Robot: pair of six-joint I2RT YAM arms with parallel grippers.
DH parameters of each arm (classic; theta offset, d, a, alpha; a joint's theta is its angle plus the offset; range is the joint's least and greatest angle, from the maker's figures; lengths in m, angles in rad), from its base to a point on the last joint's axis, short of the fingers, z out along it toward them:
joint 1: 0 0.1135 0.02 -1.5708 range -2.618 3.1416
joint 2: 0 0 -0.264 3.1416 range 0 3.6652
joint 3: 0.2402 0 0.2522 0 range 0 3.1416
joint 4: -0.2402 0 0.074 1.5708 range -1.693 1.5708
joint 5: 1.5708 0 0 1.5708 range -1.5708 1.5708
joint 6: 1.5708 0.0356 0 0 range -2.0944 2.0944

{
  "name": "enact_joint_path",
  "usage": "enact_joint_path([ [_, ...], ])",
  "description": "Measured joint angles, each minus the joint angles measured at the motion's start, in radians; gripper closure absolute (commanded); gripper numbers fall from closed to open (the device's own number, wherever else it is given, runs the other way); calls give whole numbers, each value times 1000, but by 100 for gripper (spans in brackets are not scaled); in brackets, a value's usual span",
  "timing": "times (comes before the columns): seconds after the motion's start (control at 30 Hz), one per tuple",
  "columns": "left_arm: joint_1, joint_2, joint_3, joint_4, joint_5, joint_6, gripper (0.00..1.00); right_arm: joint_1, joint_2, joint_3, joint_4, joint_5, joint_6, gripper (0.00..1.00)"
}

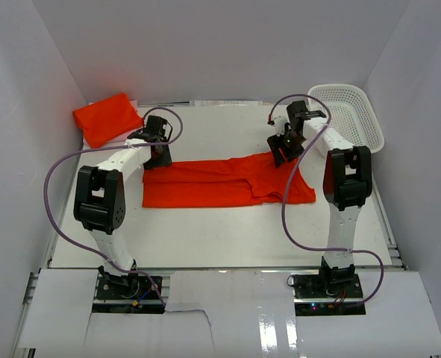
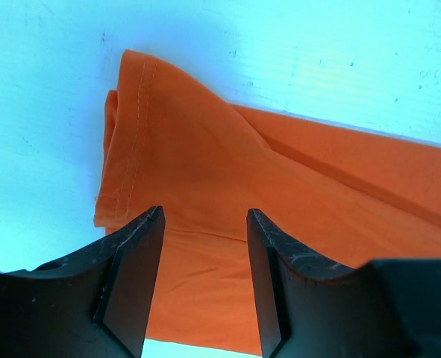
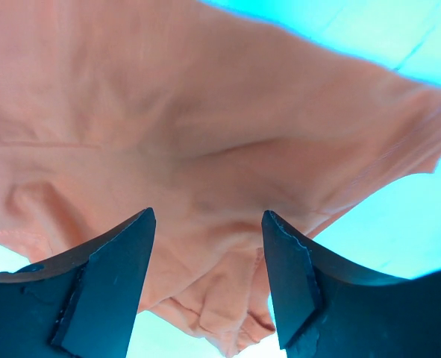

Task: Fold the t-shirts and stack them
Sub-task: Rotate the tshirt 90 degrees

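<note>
An orange t-shirt (image 1: 220, 183) lies folded lengthwise into a long band across the middle of the table. My left gripper (image 1: 159, 151) hovers open over its left end; the left wrist view shows the hemmed corner (image 2: 205, 179) beyond and to the left of the left fingertip. My right gripper (image 1: 283, 153) hovers open over the right end; the right wrist view shows bunched cloth (image 3: 227, 186) below the open fingers (image 3: 291, 276). A second orange shirt (image 1: 107, 118) lies folded at the far left corner.
A white plastic basket (image 1: 352, 112) stands at the far right corner. White walls close the table on three sides. The arms' purple cables loop beside each arm.
</note>
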Motion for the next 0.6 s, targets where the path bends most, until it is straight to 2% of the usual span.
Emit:
enact_joint_path([
  [0.37, 0, 18, -11, 51, -34, 4, 40, 1, 115, 73, 3, 42, -2, 34],
  [0.6, 0, 72, -35, 68, -47, 11, 40, 3, 119, 79, 16, 54, 4, 34],
])
